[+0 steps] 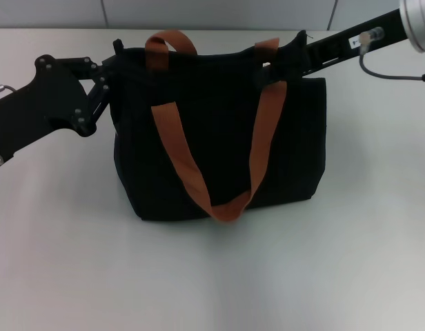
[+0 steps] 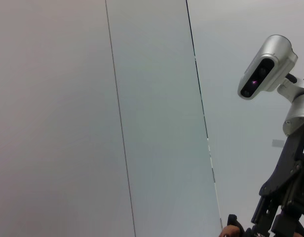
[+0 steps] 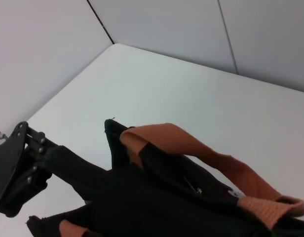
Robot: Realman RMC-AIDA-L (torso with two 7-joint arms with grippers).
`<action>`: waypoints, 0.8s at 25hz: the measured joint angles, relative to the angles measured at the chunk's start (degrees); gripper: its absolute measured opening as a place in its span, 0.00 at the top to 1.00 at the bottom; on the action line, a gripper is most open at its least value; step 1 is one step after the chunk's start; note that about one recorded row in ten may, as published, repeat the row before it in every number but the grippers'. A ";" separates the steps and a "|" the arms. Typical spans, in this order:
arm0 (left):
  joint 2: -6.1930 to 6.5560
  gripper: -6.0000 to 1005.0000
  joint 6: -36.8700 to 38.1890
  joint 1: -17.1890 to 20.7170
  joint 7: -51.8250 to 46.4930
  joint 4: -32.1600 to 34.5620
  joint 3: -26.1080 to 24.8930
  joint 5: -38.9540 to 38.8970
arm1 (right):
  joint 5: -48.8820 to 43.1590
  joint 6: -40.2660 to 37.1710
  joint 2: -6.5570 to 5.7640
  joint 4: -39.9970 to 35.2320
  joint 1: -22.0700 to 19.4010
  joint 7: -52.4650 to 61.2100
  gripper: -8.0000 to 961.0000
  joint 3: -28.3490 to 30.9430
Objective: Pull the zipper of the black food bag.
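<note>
Left pincer grips the black food bag's (image 1: 219,138) top corner, right pincer is opening; contents hidden.

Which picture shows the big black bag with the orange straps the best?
The head view: the whole boxy black fabric bag stands on the white table, both orange-brown webbing straps visible. The right wrist view shows only its top edge and straps; the left wrist view shows almost none of it.
</note>
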 joint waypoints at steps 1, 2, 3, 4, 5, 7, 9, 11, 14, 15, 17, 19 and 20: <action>0.00 0.96 0.01 0.00 -0.02 0.00 0.00 0.00 | 0.01 -0.53 0.00 -0.46 -0.18 0.03 0.33 0.66; 0.00 0.96 0.02 0.00 -0.04 0.00 0.00 0.00 | 0.20 -1.22 0.00 -1.06 -0.40 0.02 0.33 1.44; 0.00 0.96 0.04 0.00 -0.06 0.00 0.00 0.00 | 0.64 -2.01 0.00 -1.80 -0.73 0.02 0.33 2.44; 0.00 0.96 0.06 0.01 -0.07 0.00 -0.01 0.00 | 1.60 -2.96 0.00 -2.86 -1.36 -0.25 0.33 3.84; 0.00 0.96 0.11 0.02 -0.10 0.00 0.00 0.00 | 3.81 -4.45 0.00 -4.45 -2.67 -1.31 0.33 6.13; 0.00 0.96 0.11 0.03 -0.10 0.00 -0.01 0.00 | 5.65 -5.55 0.00 -5.14 -3.52 -2.62 0.33 7.54; 0.01 0.96 0.10 0.08 -0.10 0.00 -0.01 0.00 | 11.81 -8.95 -0.06 -5.73 -6.03 -7.52 0.33 12.25; 0.00 0.96 0.09 0.07 -0.14 -0.03 -0.01 0.00 | 14.18 -10.05 -0.08 -5.45 -7.03 -9.58 0.33 14.00; 0.00 0.96 0.12 0.01 -0.25 -0.08 0.00 0.00 | 20.84 -12.85 -0.17 -2.23 -10.21 -17.75 0.33 17.95; 0.01 0.96 0.14 0.00 -0.29 -0.09 -0.01 0.00 | 23.49 -14.06 -0.35 -0.10 -11.25 -21.42 0.33 19.04; 0.00 0.96 0.17 0.00 -0.34 -0.23 0.08 0.00 | 28.44 -17.25 -0.98 5.44 -13.29 -29.56 0.33 20.46; 0.01 0.95 0.10 0.00 -0.37 -0.36 0.25 0.00 | 32.34 -20.39 -2.12 12.47 -14.75 -38.94 0.33 21.04; 0.00 0.95 -0.02 -0.03 -0.37 -0.39 0.36 0.05 | 33.37 -21.59 -2.71 16.96 -15.12 -43.70 0.33 21.07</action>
